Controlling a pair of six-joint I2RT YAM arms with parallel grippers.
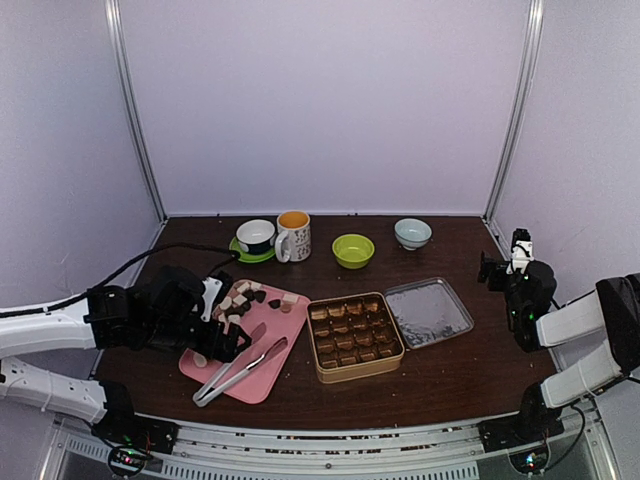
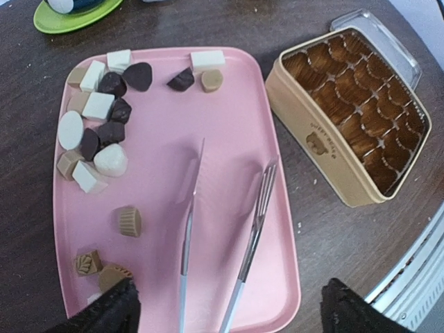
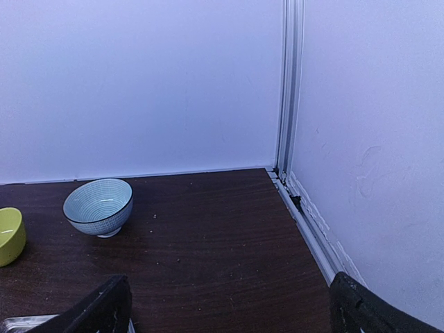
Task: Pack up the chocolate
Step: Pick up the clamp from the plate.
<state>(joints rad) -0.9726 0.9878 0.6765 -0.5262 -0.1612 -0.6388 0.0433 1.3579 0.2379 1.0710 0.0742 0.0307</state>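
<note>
Several chocolate pieces (image 2: 104, 121), dark brown, tan and cream-white, lie on the far and left parts of a pink tray (image 2: 229, 104); they also show in the top view (image 1: 245, 295). Metal tongs (image 2: 222, 236) lie on the tray's near half. An open gold tin (image 2: 354, 118) lined with brown paper cups stands right of the tray, and no chocolate shows in it. My left gripper (image 2: 232, 312) is open wide over the tray's near end, with its fingers on either side of the tongs' handles and apart from them. My right gripper (image 3: 236, 312) is open and empty, above the table at the far right (image 1: 515, 265).
The tin's lid (image 1: 428, 312) lies upside down to the right of the tin. Along the back stand a cup on a green saucer (image 1: 255, 238), a mug (image 1: 293, 236), a green bowl (image 1: 353, 250) and a blue bowl (image 3: 98, 206). White walls enclose the table.
</note>
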